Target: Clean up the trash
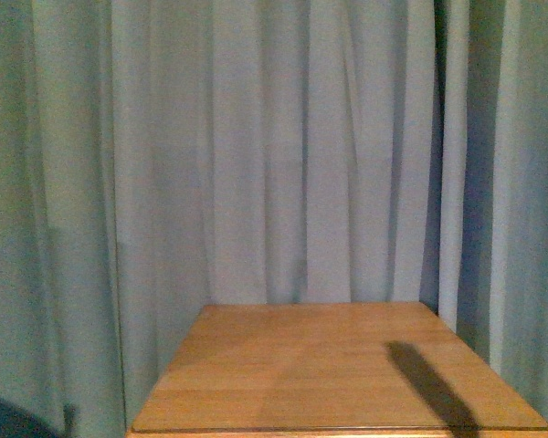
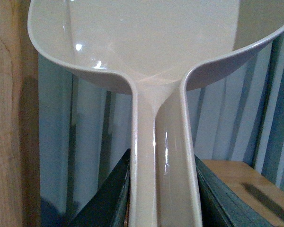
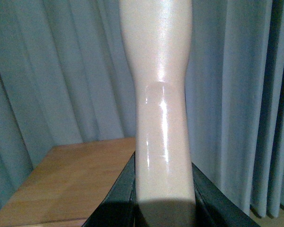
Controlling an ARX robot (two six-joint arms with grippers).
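On the surface (image 1: 329, 365), a smooth slab of warm, faintly grained wood, a long dark shadow (image 1: 429, 383) slants toward its right front corner. Behind the surface a blue-grey curtain (image 1: 256, 137) hangs in soft vertical folds. The front view gives this whole scene, while only the wrist views show what the arms carry. The left pincer (image 2: 163, 189) is clamped on the channelled stem of a glossy pinkish-beige plastic dustpan (image 2: 132, 38). Its dark fingers (image 2: 109, 198) press both sides of the stem, and the wide, rounded scoop flares out beyond them. The right pincer (image 3: 163, 201) is closed tight on a smooth, shiny cream handle (image 3: 161, 94), rounded and slightly waisted, with the surface lying beyond it. The trash appears in no view, so its place relative to the surface cannot be told.
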